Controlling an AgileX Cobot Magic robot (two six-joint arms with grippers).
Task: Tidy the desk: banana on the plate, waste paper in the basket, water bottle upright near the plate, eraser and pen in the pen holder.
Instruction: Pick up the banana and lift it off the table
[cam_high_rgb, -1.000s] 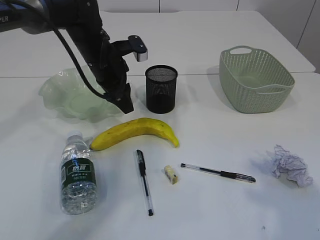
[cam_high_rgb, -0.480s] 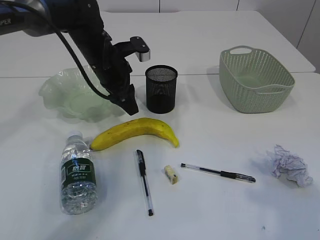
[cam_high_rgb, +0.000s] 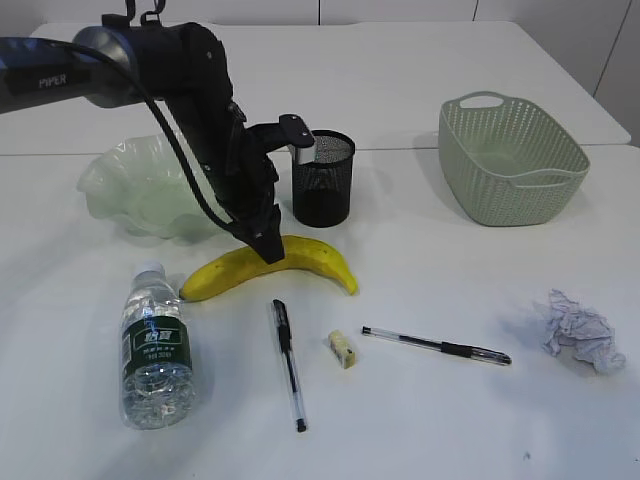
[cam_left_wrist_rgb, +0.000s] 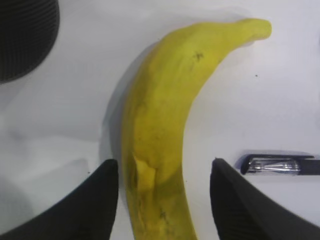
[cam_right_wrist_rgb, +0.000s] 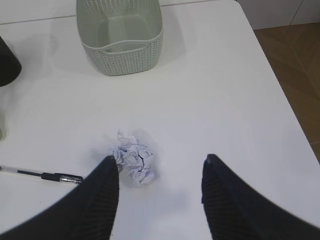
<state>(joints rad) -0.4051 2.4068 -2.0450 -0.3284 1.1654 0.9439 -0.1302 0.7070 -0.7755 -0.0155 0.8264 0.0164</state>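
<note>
Fingers of the left arm (cam_left_wrist_rgb: 162, 200) stand apart on either side of the banana (cam_left_wrist_rgb: 165, 130), one black tip at each flank of the fruit near its thicker end; in the left wrist view narrow strips of white show between tips and peel, so they grip nothing. From the exterior view the same fingers (cam_high_rgb: 268, 243) sit low over the banana's middle. The banana (cam_high_rgb: 300, 262) lies on the white surface (cam_high_rgb: 420, 420), just in front of the pale-green plate (cam_high_rgb: 135, 190) and the black mesh pen holder (cam_high_rgb: 322, 178), touching neither.

Fingers of the right arm (cam_right_wrist_rgb: 160, 195) are also spread and empty, held high in front of the crumpled waste paper (cam_right_wrist_rgb: 134, 159), which lies on the surface near the right edge (cam_high_rgb: 582, 330). The sage-green basket (cam_high_rgb: 510, 160) stands well behind the paper and looks empty inside.

The water bottle (cam_high_rgb: 156, 350) lies on its side at the front left, its cap pointing toward the plate. One pen (cam_high_rgb: 288, 362) lies just right of the bottle, the eraser (cam_high_rgb: 342, 349) lies beside it, and a second pen (cam_high_rgb: 436, 346) lies between the eraser and the paper.
</note>
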